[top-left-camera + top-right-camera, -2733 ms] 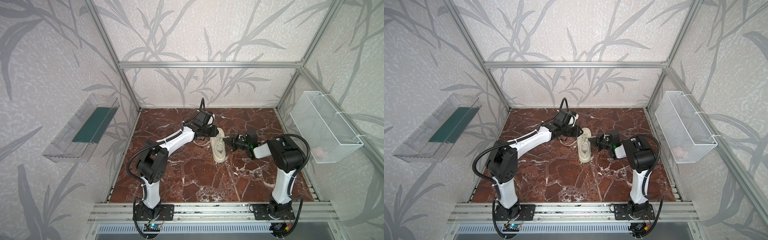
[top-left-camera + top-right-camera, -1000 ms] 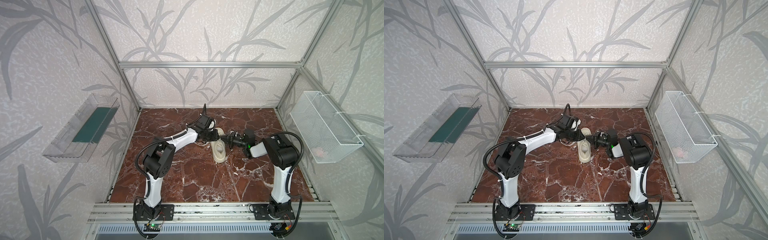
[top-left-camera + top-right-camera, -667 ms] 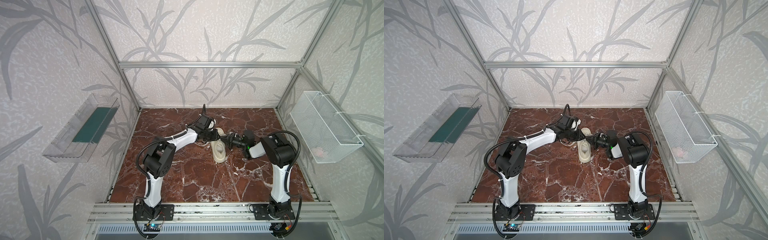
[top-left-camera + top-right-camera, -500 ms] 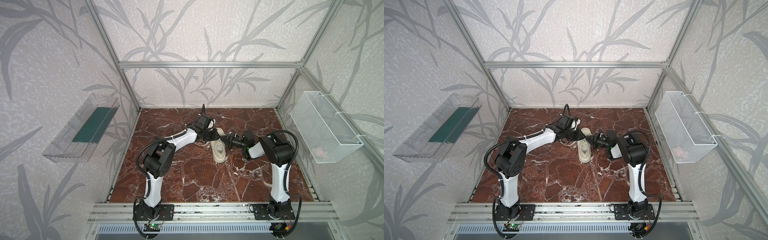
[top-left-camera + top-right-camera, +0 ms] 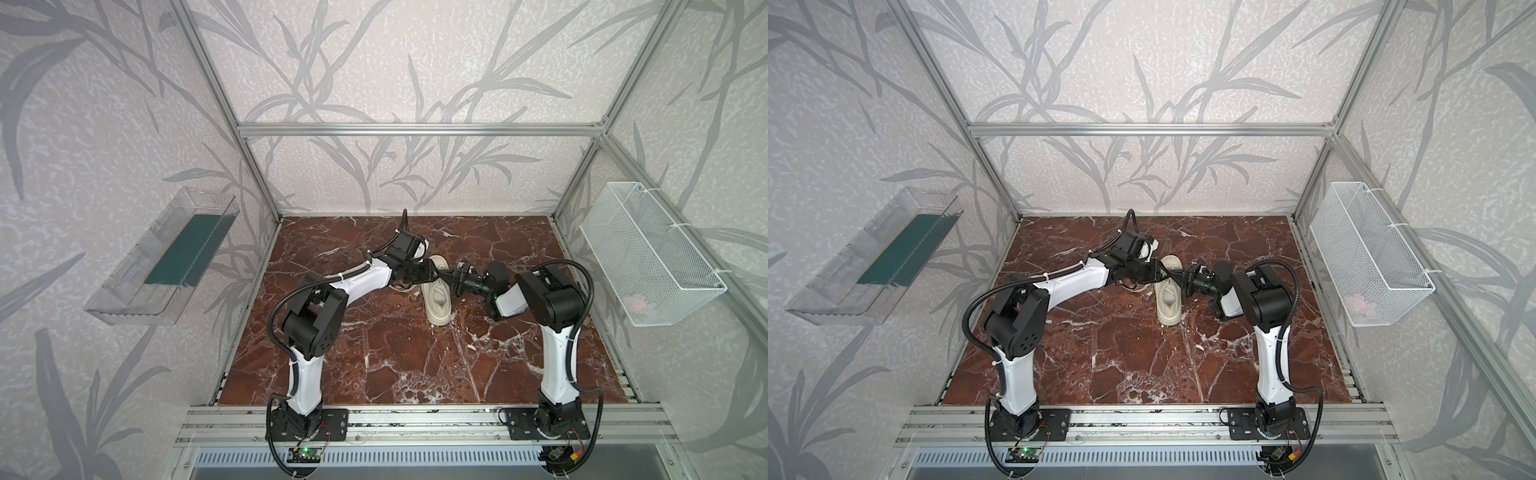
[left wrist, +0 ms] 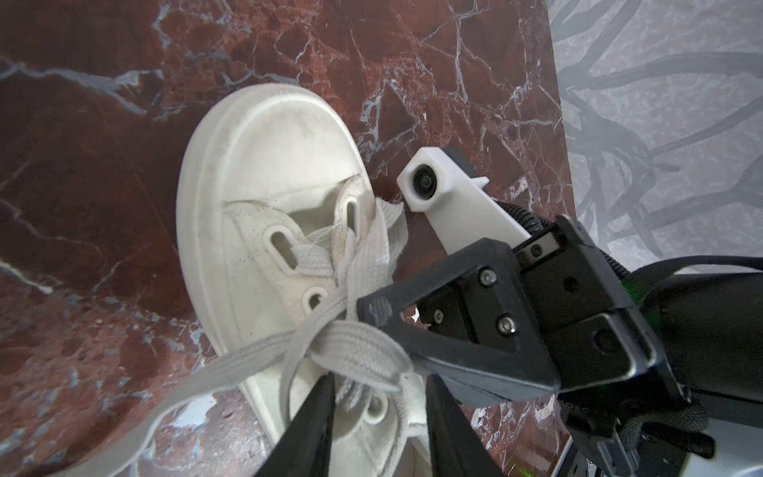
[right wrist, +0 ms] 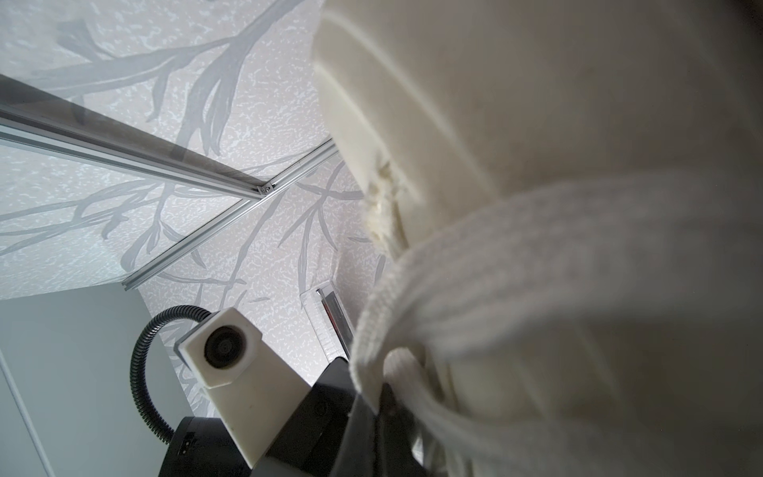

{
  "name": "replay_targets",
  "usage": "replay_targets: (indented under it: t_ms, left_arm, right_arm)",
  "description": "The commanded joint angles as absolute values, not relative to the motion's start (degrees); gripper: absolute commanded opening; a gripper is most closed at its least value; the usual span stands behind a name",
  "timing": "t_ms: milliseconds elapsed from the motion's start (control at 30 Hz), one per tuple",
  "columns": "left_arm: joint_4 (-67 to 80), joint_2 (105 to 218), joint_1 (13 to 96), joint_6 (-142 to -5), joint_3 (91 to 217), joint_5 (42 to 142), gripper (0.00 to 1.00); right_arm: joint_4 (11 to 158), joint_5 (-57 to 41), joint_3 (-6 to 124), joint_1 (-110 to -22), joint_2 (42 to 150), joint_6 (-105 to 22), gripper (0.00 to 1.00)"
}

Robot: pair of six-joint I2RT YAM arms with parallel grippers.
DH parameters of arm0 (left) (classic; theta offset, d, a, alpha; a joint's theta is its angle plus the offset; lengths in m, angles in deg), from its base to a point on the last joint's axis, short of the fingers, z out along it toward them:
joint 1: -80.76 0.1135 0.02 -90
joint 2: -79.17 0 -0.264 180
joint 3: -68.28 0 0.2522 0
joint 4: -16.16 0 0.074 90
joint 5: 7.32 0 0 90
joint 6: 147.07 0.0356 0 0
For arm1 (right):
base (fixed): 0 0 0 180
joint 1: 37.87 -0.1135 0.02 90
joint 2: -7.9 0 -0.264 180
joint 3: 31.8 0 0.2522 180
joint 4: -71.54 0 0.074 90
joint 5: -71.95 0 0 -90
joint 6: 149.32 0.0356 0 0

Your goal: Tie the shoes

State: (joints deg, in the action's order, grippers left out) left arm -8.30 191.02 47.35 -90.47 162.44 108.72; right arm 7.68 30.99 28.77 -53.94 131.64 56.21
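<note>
The shoes are a single cream sneaker (image 5: 437, 297) (image 5: 1169, 301) lying on the marble table, its toe (image 6: 280, 157) pointing toward the back wall. In both top views the two grippers meet over its lacing. My left gripper (image 5: 432, 272) (image 6: 380, 384) is open, its fingers (image 6: 318, 421) standing either side of the eyelets just below a flat lace loop (image 6: 359, 351). My right gripper (image 5: 453, 277) (image 7: 380, 413) is shut on the lace (image 7: 536, 247), which runs from its tip (image 6: 371, 309) across the shoe. The shoe's side (image 7: 495, 103) fills the right half of the right wrist view.
A clear bin (image 5: 166, 257) with a green floor hangs on the left wall. A white wire basket (image 5: 648, 253) hangs on the right wall. Aluminium frame posts stand at the table's corners. Bare marble (image 5: 395, 353) lies between the shoe and the front rail.
Since the earliest frames the right gripper has crept left toward the shoe and the left arm's elbow has shifted right. The left jaws have parted. Over the last half second the arms barely move.
</note>
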Motion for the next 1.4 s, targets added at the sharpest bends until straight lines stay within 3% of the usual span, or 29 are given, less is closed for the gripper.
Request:
replay_targets:
  t_ms: [0, 267, 633, 1367]
  left_arm:
    - [-8.2, 187.5, 47.6, -89.5, 161.3, 107.4, 0.38]
    - [-9.1, 185.6, 47.8, -88.6, 159.9, 106.4, 0.32]
    - [-8.5, 186.3, 47.8, -88.8, 158.4, 106.7, 0.13]
    - [-7.1, 188.7, 47.7, -90.1, 158.4, 107.4, 0.13]
  right_arm:
    - [4.9, 31.3, 29.1, -54.3, 131.3, 56.6, 0.00]
    - [4.9, 31.2, 29.6, -54.5, 130.9, 57.2, 0.00]
    - [4.9, 30.9, 29.7, -54.7, 130.7, 57.7, 0.00]
    - [4.9, 30.3, 28.7, -54.9, 130.3, 57.7, 0.00]
